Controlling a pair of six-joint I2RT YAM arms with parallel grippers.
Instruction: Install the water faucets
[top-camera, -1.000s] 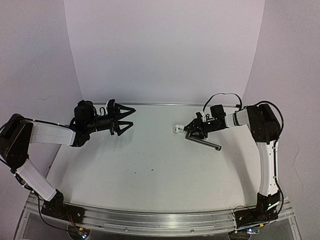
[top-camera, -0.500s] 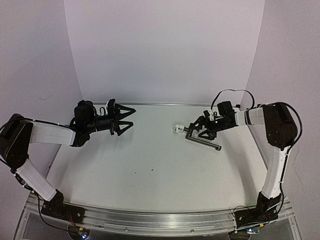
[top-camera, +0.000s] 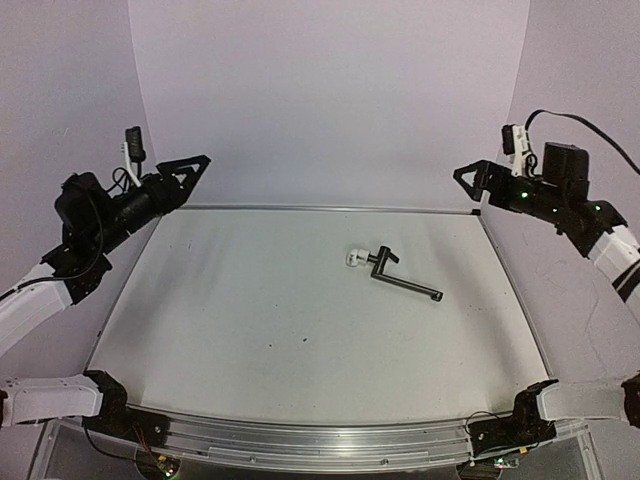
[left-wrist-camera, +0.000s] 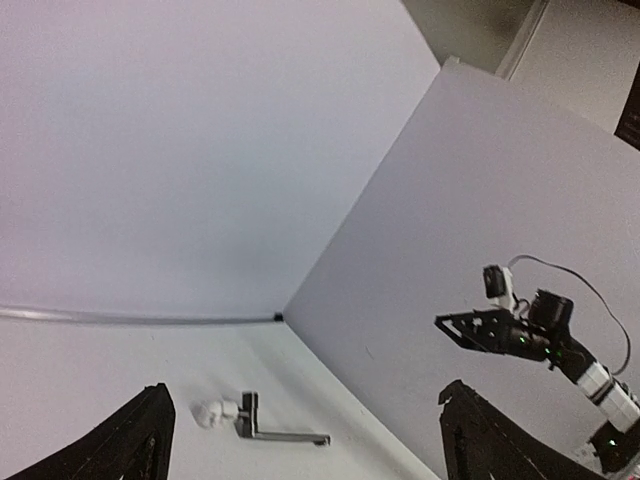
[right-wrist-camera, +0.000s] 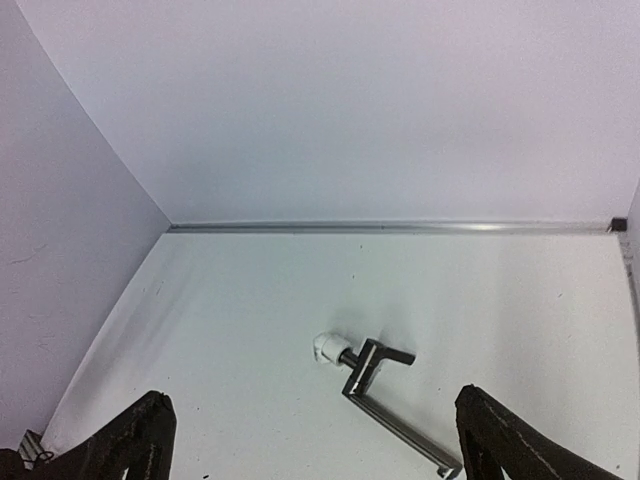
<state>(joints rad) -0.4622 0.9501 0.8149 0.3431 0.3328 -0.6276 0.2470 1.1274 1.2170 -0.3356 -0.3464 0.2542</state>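
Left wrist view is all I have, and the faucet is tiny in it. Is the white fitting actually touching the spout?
Observer: Yes. The right wrist view shows the white fitting butted against the short end of the black spout, with no gap showing.
Operator: Where is my left gripper relative to them?
Observer: In the top view, the left gripper is raised near the back left corner of the table, well apart from both parts.
Operator: Right gripper holding anything?
Observer: No. The right gripper is open. Its wrist view shows both fingers wide apart with nothing between them.
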